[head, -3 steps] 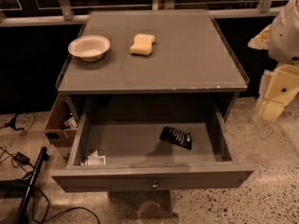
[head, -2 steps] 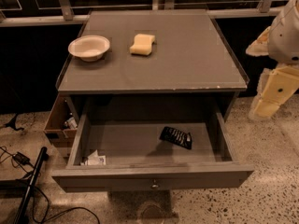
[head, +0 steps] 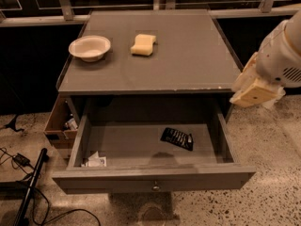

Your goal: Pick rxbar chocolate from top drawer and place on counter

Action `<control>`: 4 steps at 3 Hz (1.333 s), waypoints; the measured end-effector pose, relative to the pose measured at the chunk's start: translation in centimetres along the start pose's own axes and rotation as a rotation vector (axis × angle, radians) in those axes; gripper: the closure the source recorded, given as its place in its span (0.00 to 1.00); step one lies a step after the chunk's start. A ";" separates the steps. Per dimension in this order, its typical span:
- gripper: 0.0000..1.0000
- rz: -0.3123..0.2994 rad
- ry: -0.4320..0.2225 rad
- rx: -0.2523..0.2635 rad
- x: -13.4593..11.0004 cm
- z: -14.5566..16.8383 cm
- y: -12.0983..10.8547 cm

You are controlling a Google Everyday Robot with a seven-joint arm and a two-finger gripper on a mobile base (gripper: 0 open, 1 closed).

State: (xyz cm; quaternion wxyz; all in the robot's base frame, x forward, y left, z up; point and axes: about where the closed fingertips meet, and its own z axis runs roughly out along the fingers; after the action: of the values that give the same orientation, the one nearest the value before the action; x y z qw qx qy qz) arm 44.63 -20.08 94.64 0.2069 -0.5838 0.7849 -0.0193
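Hand (head: 256, 92), state not discernible, is held beside the desk (head: 188, 55), apart from the rxbar chocolate (head: 177, 139) flat in the top drawer (head: 141, 147); the intervening sidewall may be struck on approach.

- The arm (head: 288, 51) is a bulky, rounded white shell with a small dark slotted vent.
- The gripper (head: 253, 92), at the far right, is blocky and cream-coloured.
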 end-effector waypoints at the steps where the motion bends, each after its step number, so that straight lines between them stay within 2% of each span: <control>1: 0.87 0.041 -0.088 0.019 -1.0 4.4 -0.1; 2: 1.00 0.099 -0.164 0.036 -1.6 9.0 -0.1; 3: 1.00 0.105 -0.199 0.103 -2.3 9.1 -1.7; 4: 1.00 0.111 -0.191 0.096 -1.9 9.4 -1.5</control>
State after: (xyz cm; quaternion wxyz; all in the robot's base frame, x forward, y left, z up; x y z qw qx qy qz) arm 49.69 -16.80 87.06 0.3092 -0.5281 0.7908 0.0106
